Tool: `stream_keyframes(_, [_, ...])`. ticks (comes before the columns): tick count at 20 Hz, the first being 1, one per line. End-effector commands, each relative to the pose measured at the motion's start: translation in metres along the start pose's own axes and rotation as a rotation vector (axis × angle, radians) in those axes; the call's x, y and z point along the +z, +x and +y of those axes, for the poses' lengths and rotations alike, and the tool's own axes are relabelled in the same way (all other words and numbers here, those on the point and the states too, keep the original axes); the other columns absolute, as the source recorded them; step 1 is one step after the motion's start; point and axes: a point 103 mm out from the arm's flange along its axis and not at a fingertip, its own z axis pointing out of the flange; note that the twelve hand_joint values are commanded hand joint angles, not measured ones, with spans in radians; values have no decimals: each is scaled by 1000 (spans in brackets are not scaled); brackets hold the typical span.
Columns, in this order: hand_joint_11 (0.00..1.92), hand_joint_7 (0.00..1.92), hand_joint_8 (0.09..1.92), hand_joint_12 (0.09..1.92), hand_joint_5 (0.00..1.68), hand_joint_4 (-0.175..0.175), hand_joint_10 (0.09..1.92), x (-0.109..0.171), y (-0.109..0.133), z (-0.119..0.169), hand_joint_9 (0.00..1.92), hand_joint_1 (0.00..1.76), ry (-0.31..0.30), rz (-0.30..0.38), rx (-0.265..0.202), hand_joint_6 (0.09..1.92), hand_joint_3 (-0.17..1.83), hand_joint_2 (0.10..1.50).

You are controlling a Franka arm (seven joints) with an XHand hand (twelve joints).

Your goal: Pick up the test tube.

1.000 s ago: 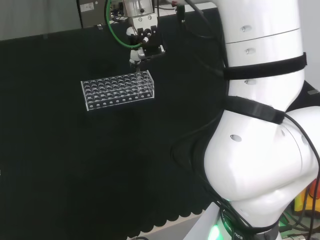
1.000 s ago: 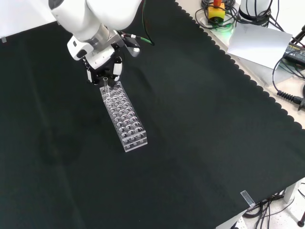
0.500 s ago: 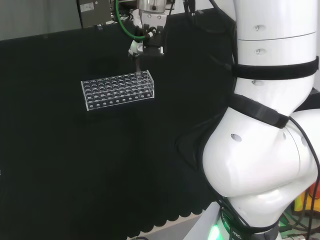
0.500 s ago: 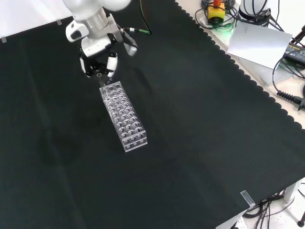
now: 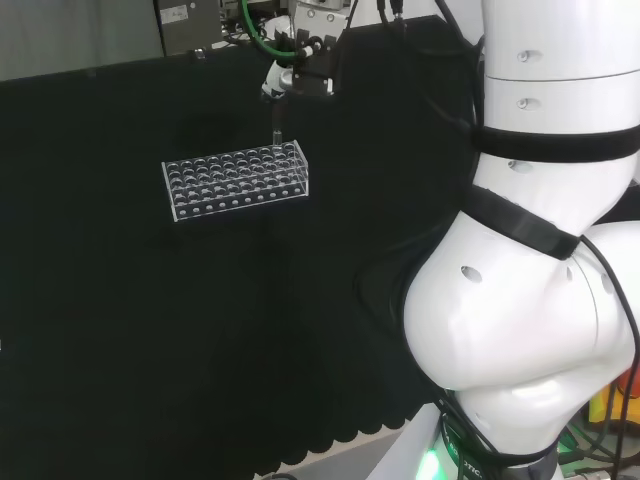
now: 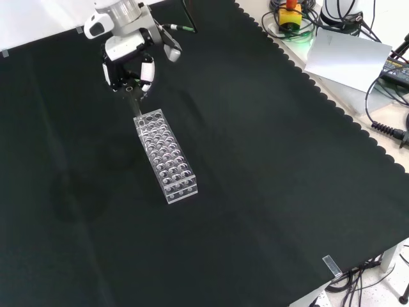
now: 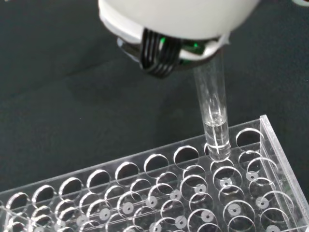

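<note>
A clear test tube (image 7: 211,108) hangs upright from my hand (image 7: 176,21), whose fingers are curled round its top. Its rounded lower end sits right at a hole in the edge row of the clear plastic rack (image 7: 145,193); I cannot tell whether it has cleared that hole. In the head view the hand (image 5: 303,72) is above the rack's (image 5: 235,180) far right corner, and the tube (image 5: 277,126) reaches down to the rack's top. In the front view the hand (image 6: 131,61) hovers just beyond the far end of the rack (image 6: 166,157). The rack's other holes look empty.
The rack stands alone on the black cloth (image 6: 268,192). Beyond the cloth's scalloped edge at the front view's right lie a sheet of paper (image 6: 348,61) and cables (image 6: 390,128). The arm's white links (image 5: 530,300) take up the head view's right.
The hand has risen with the test tube, drawing it up out of the rack until only its lower end is at the hole. The rack has not moved.
</note>
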Motion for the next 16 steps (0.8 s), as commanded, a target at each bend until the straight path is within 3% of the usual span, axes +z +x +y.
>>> stream_keyframes(1, [1293,1685,461,853,1367,-175,640,-24,4,-8,1678,1239,2,50,-15,454,588,663])
stream_keyframes(5, [1294,1707,458,855,1365,-175,640,-38,2,-13,1680,1232,5,87,-12,454,573,673])
stream_keyframes(9, [1286,1468,455,847,1384,-175,644,-55,2,-19,1669,1324,1,115,-16,460,737,567])
stream_keyframes(16, [1284,1440,470,847,1382,-175,646,-91,2,-27,1668,1333,-38,148,-25,473,763,553])
